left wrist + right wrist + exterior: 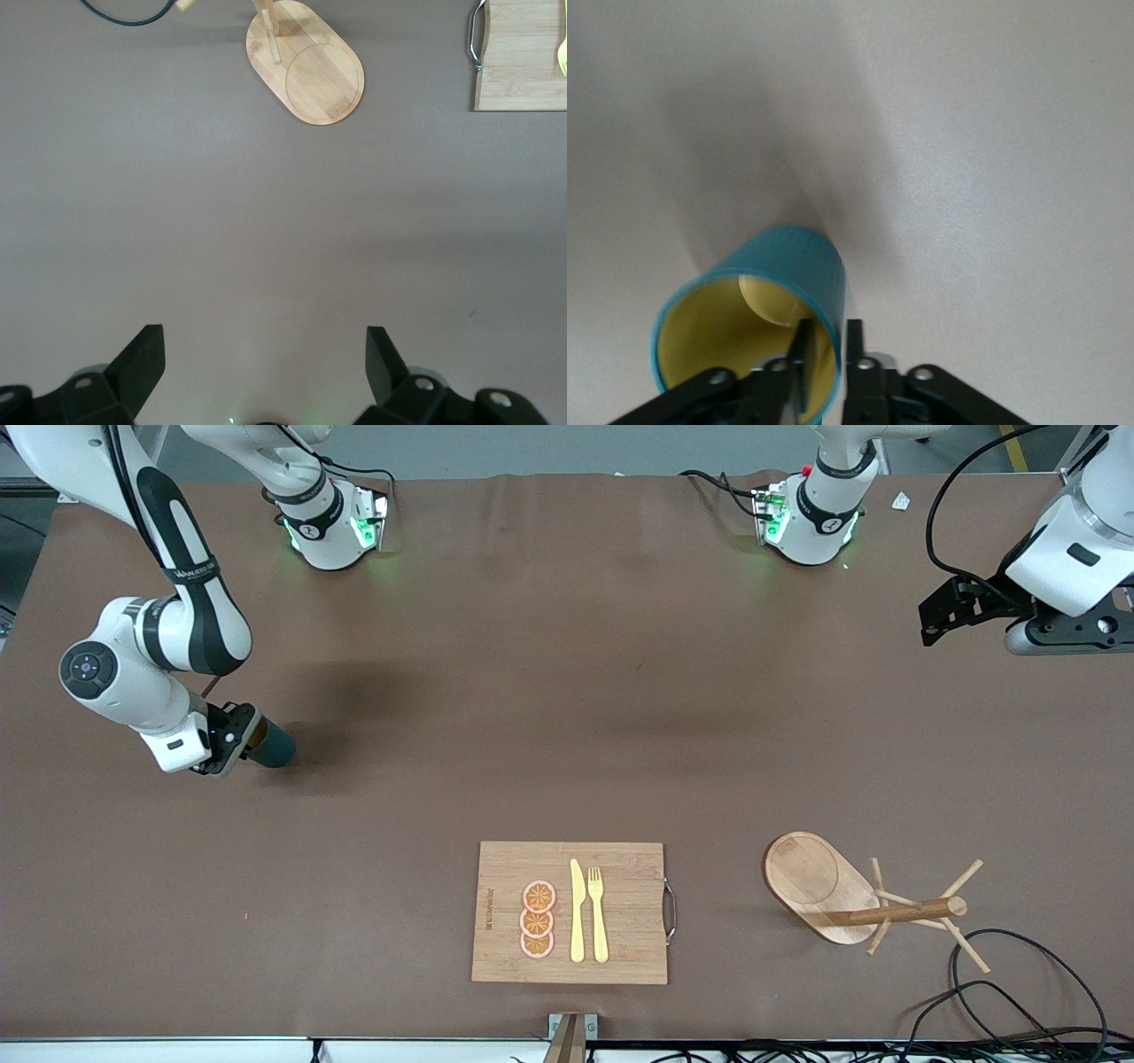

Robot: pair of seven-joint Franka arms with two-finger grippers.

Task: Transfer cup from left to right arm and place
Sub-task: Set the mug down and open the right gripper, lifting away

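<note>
The cup (270,744) is seen at the left of the front view, about halfway down the frame, roughly upright. It is held at its rim by the right gripper (237,737); whether it touches the desk (567,691) cannot be told. In the right wrist view the cup (757,319) is shown low in the frame, its wall pinched between the two nearly closed fingers (855,341), one inside the mouth and one outside. The yellowish inside and the blue-green ribbed outside are visible there.

The left gripper (952,615) is seen at the upper right edge of the front view, raised over the desk at the left arm's end. In the left wrist view its fingers (142,363) are spread wide apart at the bottom of the frame, with nothing between them.

A cutting board (571,912) is placed at the lower centre of the front view, with three orange slices (538,919), a knife (577,912) and a fork (598,914) laid on it. A wooden peg rack (850,895) stands at the lower right.
</note>
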